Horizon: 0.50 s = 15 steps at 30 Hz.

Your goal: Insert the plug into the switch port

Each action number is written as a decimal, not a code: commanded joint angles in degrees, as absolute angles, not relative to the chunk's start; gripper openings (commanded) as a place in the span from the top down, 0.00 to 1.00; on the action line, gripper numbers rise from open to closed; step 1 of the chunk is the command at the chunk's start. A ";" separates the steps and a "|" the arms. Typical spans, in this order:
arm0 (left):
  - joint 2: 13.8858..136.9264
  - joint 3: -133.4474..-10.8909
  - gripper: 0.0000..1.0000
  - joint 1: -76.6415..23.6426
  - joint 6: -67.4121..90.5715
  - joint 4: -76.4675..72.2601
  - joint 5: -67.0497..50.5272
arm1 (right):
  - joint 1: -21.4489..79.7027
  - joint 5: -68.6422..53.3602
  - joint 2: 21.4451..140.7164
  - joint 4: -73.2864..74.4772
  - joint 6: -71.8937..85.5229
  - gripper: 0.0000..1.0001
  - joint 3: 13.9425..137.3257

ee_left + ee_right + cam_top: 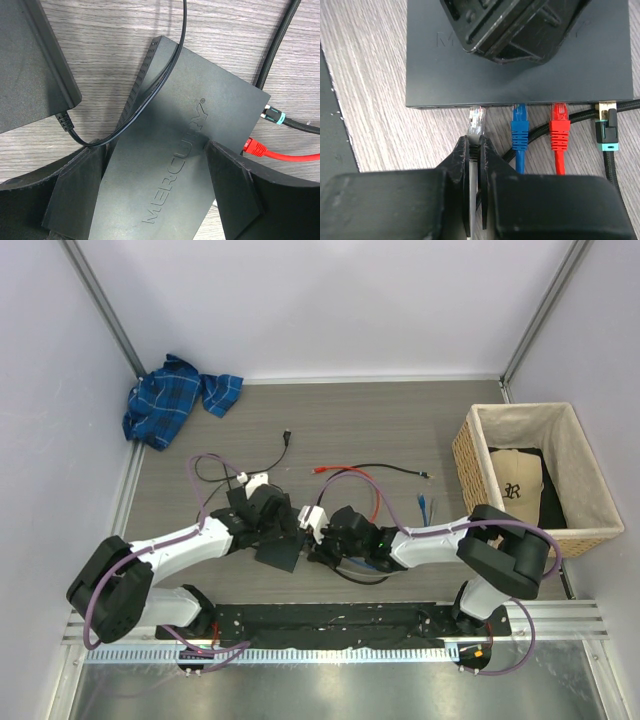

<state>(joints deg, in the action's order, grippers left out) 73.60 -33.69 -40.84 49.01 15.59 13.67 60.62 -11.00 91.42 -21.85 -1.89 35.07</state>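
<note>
The table (400,430) is grey wood-grain board, walled on three sides by plain white panels, with metal posts (100,300) in the far corners. At 11 o'clock a blue checked cloth (178,398) lies crumpled in the corner. At 3 o'clock a wicker basket (462,455) with a pale liner holds a tan cap (515,485). Loose cables sprawl across the middle, among them a red cable (325,470) and a thin black cable (283,448).

The switch (190,125), a flat dark grey box, lies on the board at about 6 o'clock from the table's centre, just ahead of the arm bases. The left gripper (156,195) straddles it with jaws wide, one finger against each long side, holding it. At 10 o'clock from it in the left wrist view sits a black adapter brick (30,65), whose thin cord (150,90) loops over the switch's corner.

The right gripper (475,150) is pinched narrow on the clear plug (476,119), just behind its body. The plug's nose meets the switch's near edge at the switch port (478,106). That port is at 9 o'clock from a blue plug (520,125), a red plug (559,124) and a teal-collared black plug (606,134), seated in a row. Whether the clear plug is inside the port or only touching its mouth cannot be told from behind.
</note>
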 commanded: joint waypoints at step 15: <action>74.27 -32.34 0.15 -40.96 48.60 17.14 12.48 | 59.77 -10.55 88.42 -29.63 -0.53 0.99 35.07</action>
<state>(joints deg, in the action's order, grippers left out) 73.60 -33.69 -40.80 48.99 15.59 13.69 60.10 -11.00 90.26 -26.59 -0.75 34.11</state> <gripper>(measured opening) 0.851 0.058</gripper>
